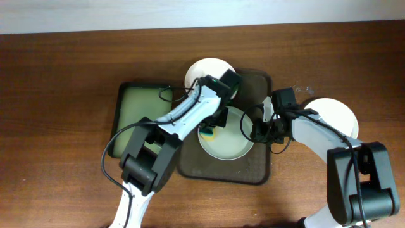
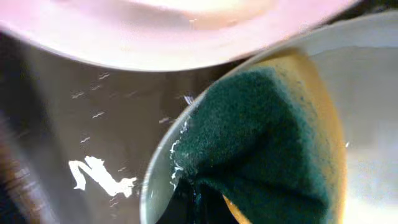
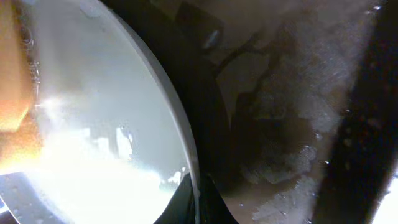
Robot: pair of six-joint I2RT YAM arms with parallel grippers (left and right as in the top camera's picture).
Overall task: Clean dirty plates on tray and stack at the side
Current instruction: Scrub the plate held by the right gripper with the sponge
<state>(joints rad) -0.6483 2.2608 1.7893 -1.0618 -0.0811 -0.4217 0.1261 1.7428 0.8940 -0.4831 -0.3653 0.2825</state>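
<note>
Three white plates show from overhead. One plate (image 1: 228, 140) lies on the dark brown tray (image 1: 259, 166); a second plate (image 1: 201, 68) sits at the tray's back left edge; a third plate (image 1: 335, 114) rests on the table to the right. My left gripper (image 1: 212, 130) is shut on a green and yellow sponge (image 2: 261, 143), pressed on the middle plate's left rim (image 2: 158, 165). My right gripper (image 1: 256, 130) is shut on that plate's right rim (image 3: 180, 134); its fingertips (image 3: 196, 202) pinch the edge.
A smaller dark-green-rimmed tray (image 1: 130, 114) with a pale inside lies left of the brown tray. The brown tray's floor is wet, with foam patches (image 3: 292, 124). Wooden table surrounds everything; a white wall edge runs along the back.
</note>
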